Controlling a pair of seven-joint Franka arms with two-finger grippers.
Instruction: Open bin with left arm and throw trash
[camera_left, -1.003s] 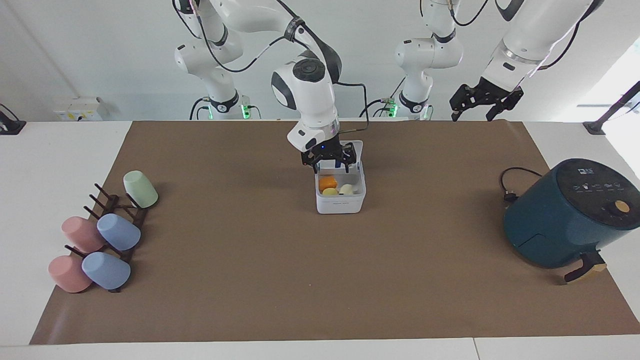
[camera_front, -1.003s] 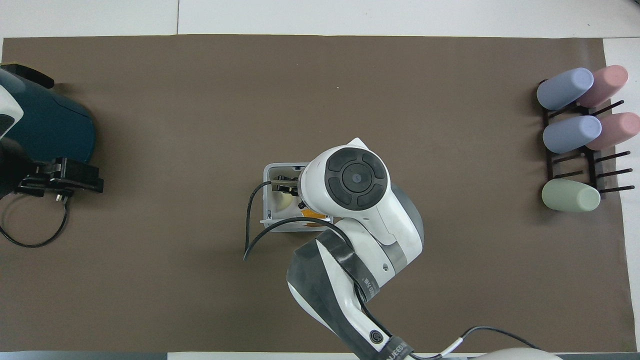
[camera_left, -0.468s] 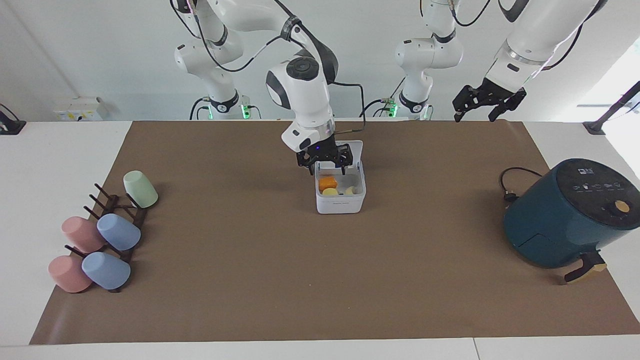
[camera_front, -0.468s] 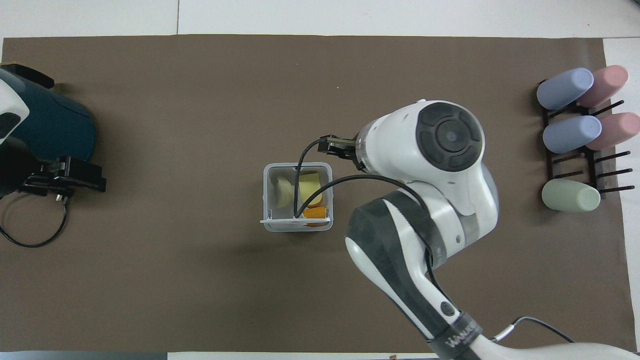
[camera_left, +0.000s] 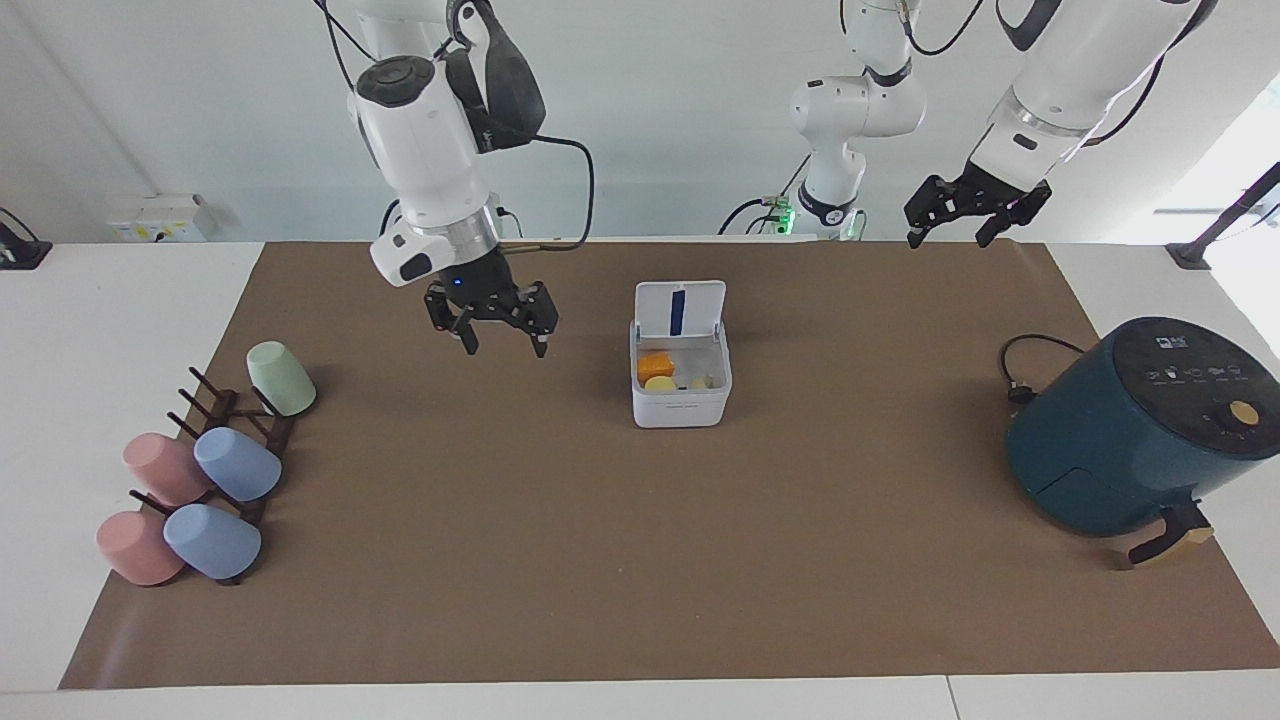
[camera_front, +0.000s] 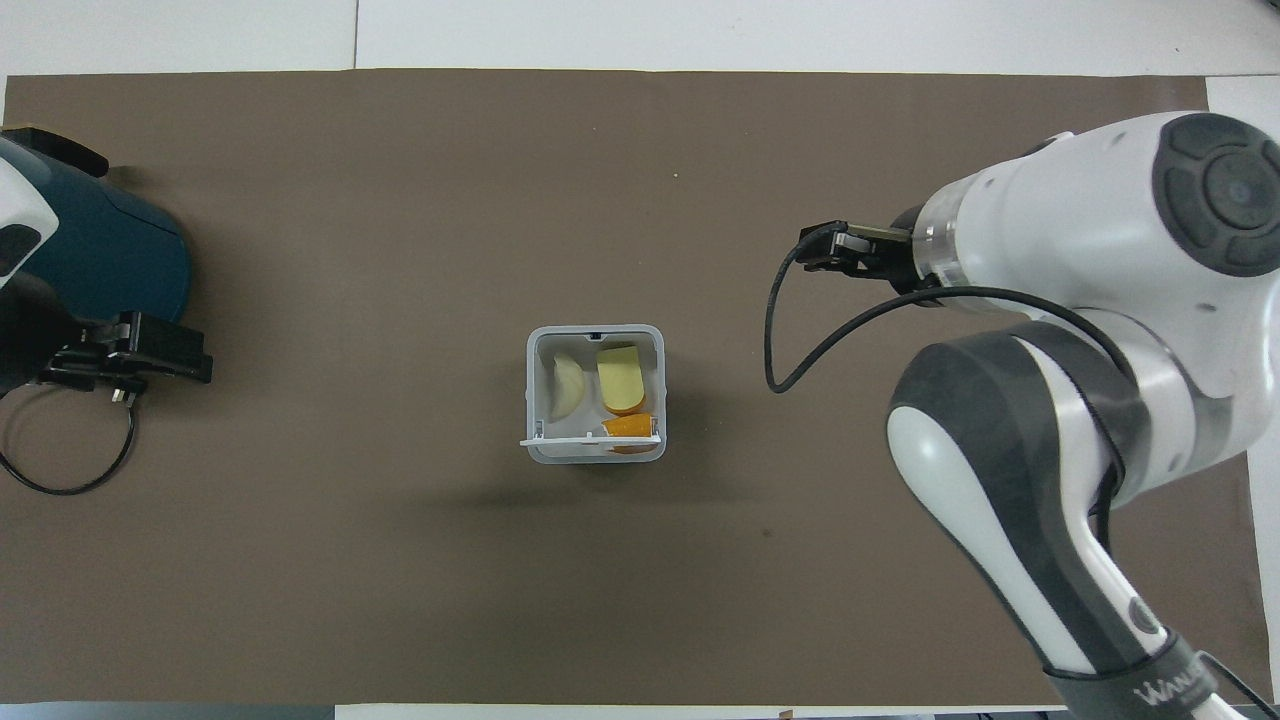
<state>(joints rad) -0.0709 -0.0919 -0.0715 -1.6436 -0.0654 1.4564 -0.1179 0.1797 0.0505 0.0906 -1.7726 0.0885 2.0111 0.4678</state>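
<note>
The right hand (camera_left: 497, 338), open and empty, has left the small white cube-shaped plastic bin (camera_left: 680, 403) at mid-bench and now hangs over bare brown mat toward the right arm's end. Lid upright, the bin holds the orange, cream and yellow trash lumps (camera_front: 610, 385). The left hand (camera_left: 962, 222) stays raised, open.

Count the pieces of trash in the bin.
3, all inside the open bin: orange piece nearest the robots, yellow piece beside the cream piece. More could be hidden underneath.
</note>
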